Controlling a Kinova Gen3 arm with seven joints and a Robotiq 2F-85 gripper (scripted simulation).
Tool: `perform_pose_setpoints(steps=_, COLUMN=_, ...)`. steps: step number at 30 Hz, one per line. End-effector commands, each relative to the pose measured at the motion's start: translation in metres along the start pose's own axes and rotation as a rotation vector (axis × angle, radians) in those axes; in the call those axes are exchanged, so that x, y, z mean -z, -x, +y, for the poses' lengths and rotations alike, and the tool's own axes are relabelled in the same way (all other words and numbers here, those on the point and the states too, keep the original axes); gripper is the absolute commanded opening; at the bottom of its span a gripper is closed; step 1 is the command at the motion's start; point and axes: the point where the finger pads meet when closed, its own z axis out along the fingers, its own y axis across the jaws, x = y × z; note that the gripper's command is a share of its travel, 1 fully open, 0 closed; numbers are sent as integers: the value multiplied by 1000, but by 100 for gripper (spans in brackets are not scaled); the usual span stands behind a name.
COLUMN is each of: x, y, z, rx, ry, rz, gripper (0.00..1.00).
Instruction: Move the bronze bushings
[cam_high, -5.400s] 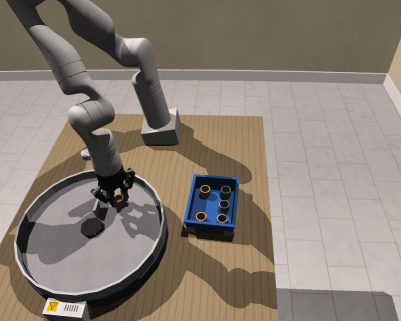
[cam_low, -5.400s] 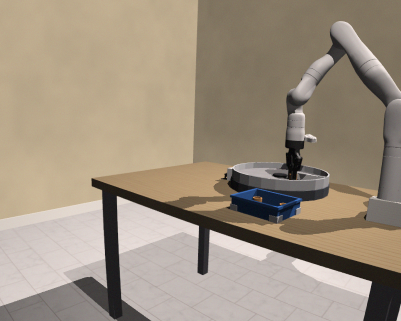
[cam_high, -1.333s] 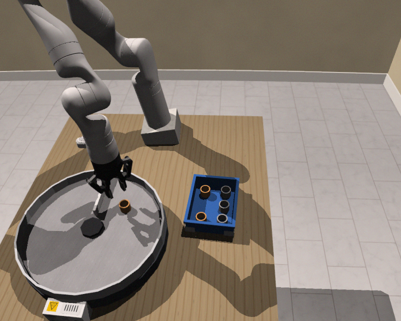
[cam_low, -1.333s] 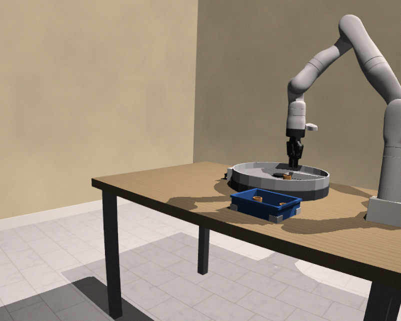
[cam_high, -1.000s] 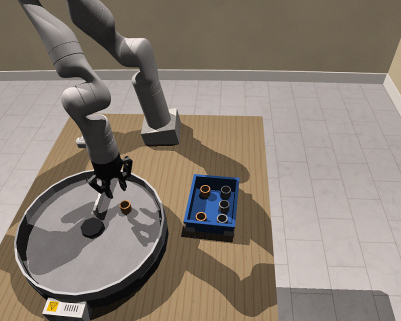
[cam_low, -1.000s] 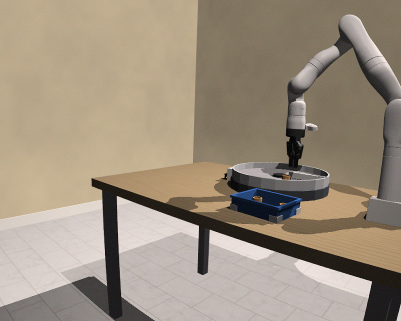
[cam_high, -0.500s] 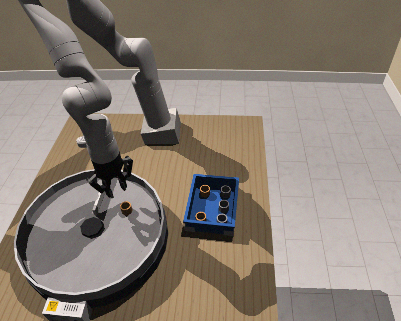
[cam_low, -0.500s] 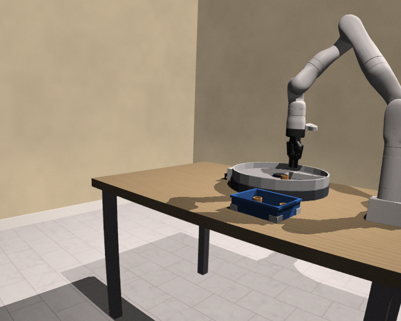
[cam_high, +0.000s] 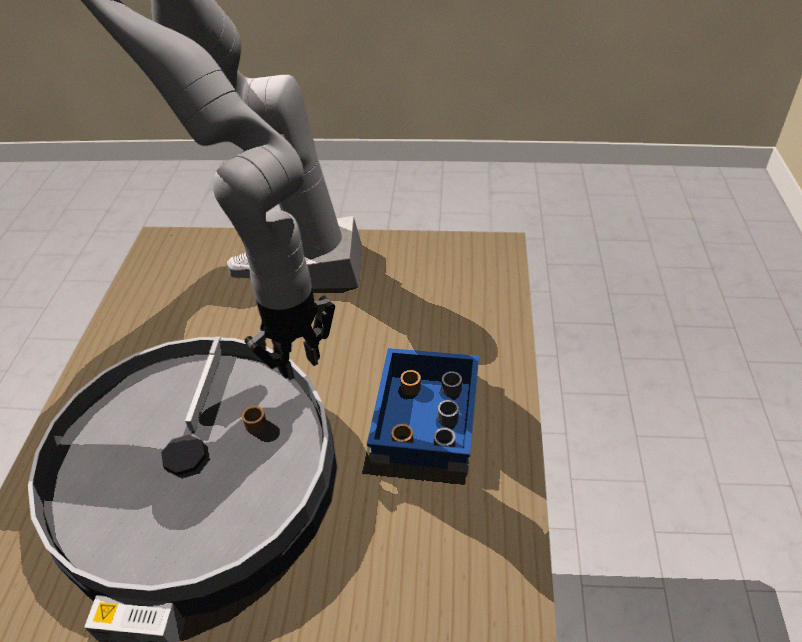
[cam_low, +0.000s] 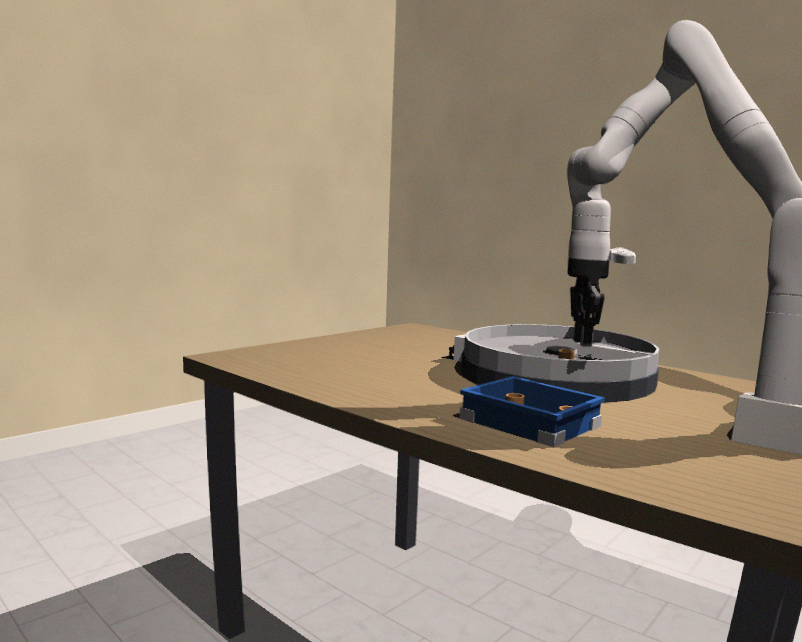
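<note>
Here the gripper (cam_high: pixel 291 355) hangs over the far edge of the turntable (cam_high: pixel 321 461), partly open and holding nothing. Its fingers point down at the raised rim, and in the side view the gripper (cam_low: pixel 586 321) stands just above the disc (cam_high: pixel 133 522).

One bronze bushing (cam_high: pixel 253 420) stands upright on the grey disc, open end up, between the dark hub (cam_high: pixel 183 457) and the rim on the crate's side. It is apart from the hub and apart from the pale bar (cam_high: pixel 204 386) that runs from near the hub out toward the rim. In the side view this bushing (cam_low: pixel 567 352) shows as a small orange ring beside the hub.

The blue crate (cam_high: pixel 381 415) sits on the wooden table (cam_high: pixel 434 569), just beside the turntable. Two more bronze bushings remain inside it, one at the far left corner (cam_high: pixel 410 382) and one at the near left corner (cam_high: pixel 401 433). Three steel bushings (cam_high: pixel 448 409) stand in a line along its right side. All five stand upright.

The arm's pale base (cam_high: pixel 347 264) rests at the back of the table, behind the turntable and crate. A yellow warning label (cam_high: pixel 105 611) marks the small box at the turntable's near edge.
</note>
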Motion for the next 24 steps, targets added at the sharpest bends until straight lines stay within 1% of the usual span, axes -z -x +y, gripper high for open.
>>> perform_pose_setpoints(steps=1, x=1, y=13, z=26, rx=38, ry=-5, rz=1, gripper=39)
perform_pose_setpoints(steps=3, x=1, y=23, z=49, rx=38, ry=-5, rz=1, gripper=39)
perform_pose_setpoints(steps=10, x=1, y=45, z=113, rx=39, ry=-5, rz=2, gripper=39)
perform_pose_setpoints(steps=14, x=1, y=57, z=142, rx=38, ry=-5, rz=2, gripper=39)
perform_pose_setpoints(steps=15, x=1, y=59, z=147, rx=38, ry=-5, rz=2, gripper=39)
perform_pose_setpoints(steps=17, x=1, y=59, z=147, rx=38, ry=-5, rz=2, gripper=39)
perform_pose_setpoints(steps=20, x=1, y=61, z=153, rx=38, ry=-5, rz=2, gripper=39)
perform_pose_setpoints(steps=24, x=1, y=61, z=153, rx=38, ry=-5, rz=2, gripper=39)
